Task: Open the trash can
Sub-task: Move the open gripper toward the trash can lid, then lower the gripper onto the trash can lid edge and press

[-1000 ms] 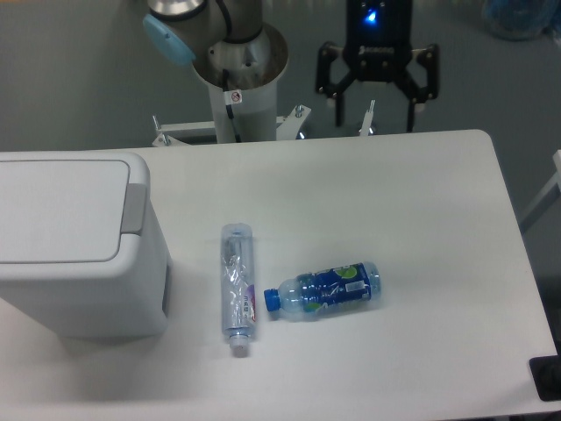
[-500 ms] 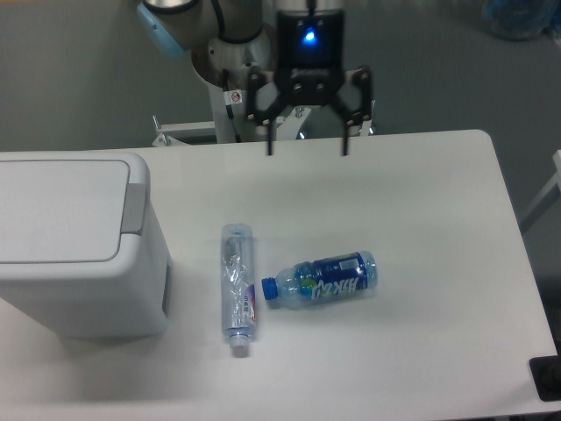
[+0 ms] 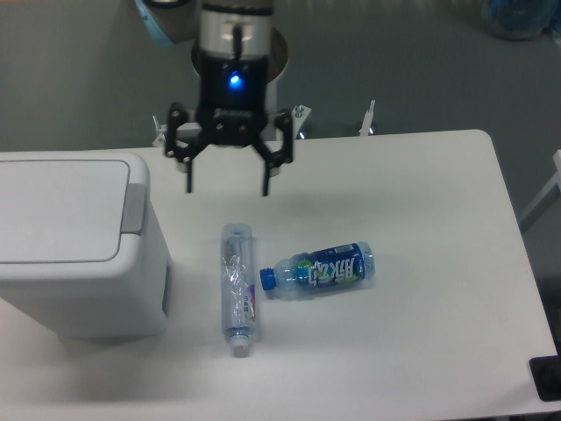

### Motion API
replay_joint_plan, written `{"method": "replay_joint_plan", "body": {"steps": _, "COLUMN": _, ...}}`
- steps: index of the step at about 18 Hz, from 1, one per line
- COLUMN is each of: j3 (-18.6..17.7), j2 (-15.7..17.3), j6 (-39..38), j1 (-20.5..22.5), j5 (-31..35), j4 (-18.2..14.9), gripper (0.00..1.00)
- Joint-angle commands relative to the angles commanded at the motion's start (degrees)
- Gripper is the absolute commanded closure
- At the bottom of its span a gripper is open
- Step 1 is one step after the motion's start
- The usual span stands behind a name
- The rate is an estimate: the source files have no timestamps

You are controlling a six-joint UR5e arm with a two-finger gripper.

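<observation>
- We are watching the black two-finger pincer [image 3: 226, 188] travelling left along the white table [image 3: 421, 202], fingers spread and holding nothing.
- It is closing on the large white boxy plastic trash can [image 3: 74, 246] at the table's left edge, whose flat lid is sitting shut, untouched.
- Compared with earlier, the blue-labelled plastic bottle [image 3: 313, 271] is rolling slightly; the clear crushed bottle [image 3: 237, 286] is lying unchanged.
</observation>
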Motion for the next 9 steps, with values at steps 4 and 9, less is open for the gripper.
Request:
{"method": "replay_joint_plan", "body": {"steps": 4, "j3": -1.4, "j2": 0.1, "j6": 0.2, "j1": -1.2, "j5": 0.0, "j4": 0.4, "gripper": 0.0}}
{"method": "replay_joint_plan", "body": {"steps": 9, "j3": -2.6, "j2": -0.4, "j6": 0.5, "j1": -2.1, "j5": 0.0, "j4": 0.6, "gripper": 0.0}}
